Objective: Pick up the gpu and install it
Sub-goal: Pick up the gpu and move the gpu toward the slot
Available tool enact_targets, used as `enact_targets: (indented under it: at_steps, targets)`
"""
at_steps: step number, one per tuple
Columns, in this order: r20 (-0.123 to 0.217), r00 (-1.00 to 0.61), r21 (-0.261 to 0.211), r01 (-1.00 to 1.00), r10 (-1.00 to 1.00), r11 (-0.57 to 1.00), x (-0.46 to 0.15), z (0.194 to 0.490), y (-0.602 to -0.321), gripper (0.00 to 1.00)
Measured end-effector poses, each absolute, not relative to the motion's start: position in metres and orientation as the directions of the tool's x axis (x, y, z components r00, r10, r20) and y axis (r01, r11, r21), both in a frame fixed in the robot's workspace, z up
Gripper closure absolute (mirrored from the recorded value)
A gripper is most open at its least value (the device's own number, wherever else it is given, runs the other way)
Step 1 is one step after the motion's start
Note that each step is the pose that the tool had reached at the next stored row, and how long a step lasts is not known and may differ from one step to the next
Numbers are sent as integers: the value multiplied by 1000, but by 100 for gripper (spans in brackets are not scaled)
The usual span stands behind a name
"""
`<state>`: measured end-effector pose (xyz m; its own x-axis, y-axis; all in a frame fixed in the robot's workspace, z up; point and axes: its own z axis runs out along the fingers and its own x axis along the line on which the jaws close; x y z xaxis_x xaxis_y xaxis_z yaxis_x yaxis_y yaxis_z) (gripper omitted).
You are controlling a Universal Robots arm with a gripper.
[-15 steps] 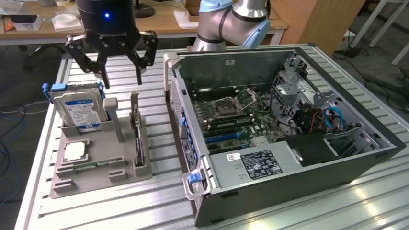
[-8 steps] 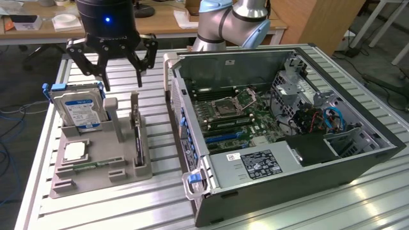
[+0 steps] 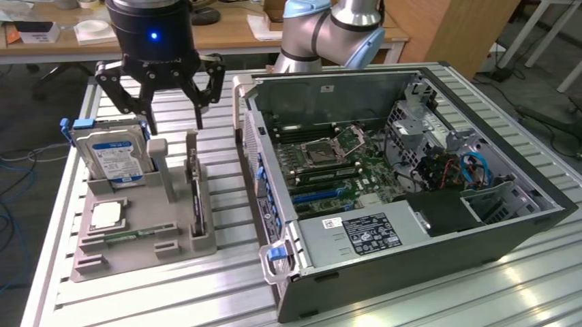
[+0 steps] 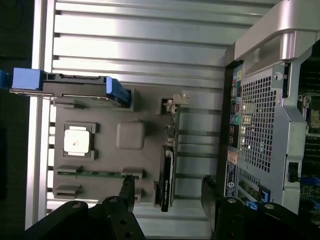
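Overhead, black two-finger gripper (image 3: 174, 121) was held pointing straight down, jaws spread wide, nothing gripped. Thin black rectangular gpu card (image 3: 193, 185) was seated on edge in grey plastic holder tray (image 3: 136, 248) beneath, between silver blue-labelled hard drive (image 3: 109, 155) and open black computer case (image 3: 437, 259). Narrow bare gap was left between tray and case.

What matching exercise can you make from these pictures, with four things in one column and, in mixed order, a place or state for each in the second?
Things:
1. graphics card
2. hard drive
3. computer case
4. fingers

Places or states:
A. open, above the grey holder
B. lying on its side, cover off
C. thin and black, on edge in the holder's slot nearest the case
D. upright in the holder, blue-and-white label showing

Pairs: 1-C, 2-D, 3-B, 4-A
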<state>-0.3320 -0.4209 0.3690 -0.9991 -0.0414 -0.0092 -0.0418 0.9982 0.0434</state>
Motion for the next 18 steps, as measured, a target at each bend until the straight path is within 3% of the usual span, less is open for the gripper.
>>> enact_targets:
  at_steps: [18]
  targets:
    - [-9, -1000, 43, -2, -2, 999, -332, 360, -429, 35]
